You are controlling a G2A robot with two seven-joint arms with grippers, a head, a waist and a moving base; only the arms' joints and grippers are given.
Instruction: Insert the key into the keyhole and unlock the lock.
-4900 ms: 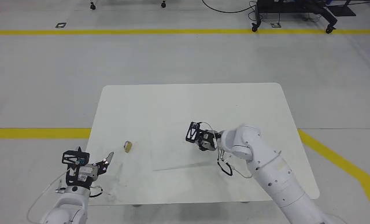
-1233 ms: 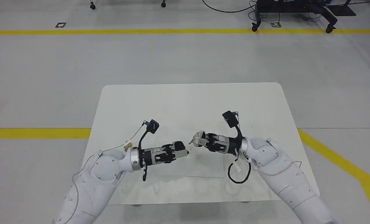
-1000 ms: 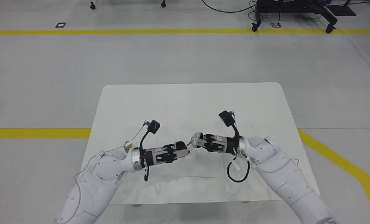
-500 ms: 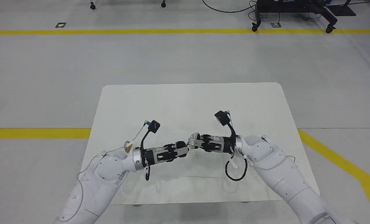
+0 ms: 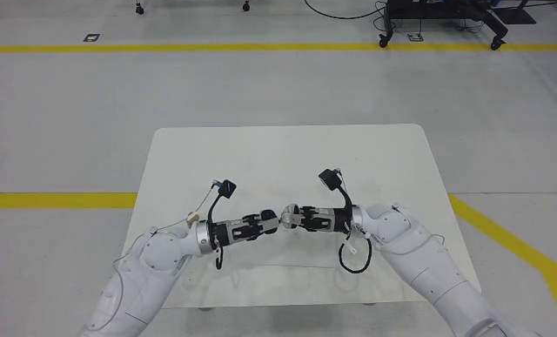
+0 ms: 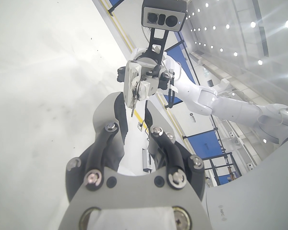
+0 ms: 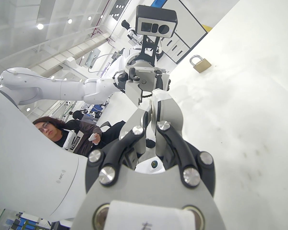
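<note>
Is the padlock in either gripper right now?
No, the padlock lies by itself on the table, shackle closed, with nothing gripping it.

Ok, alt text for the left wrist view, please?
The right tool grips a key between taped fingers, the blade pointing into the gap of the open left tool. Both hang above a white table.
</note>
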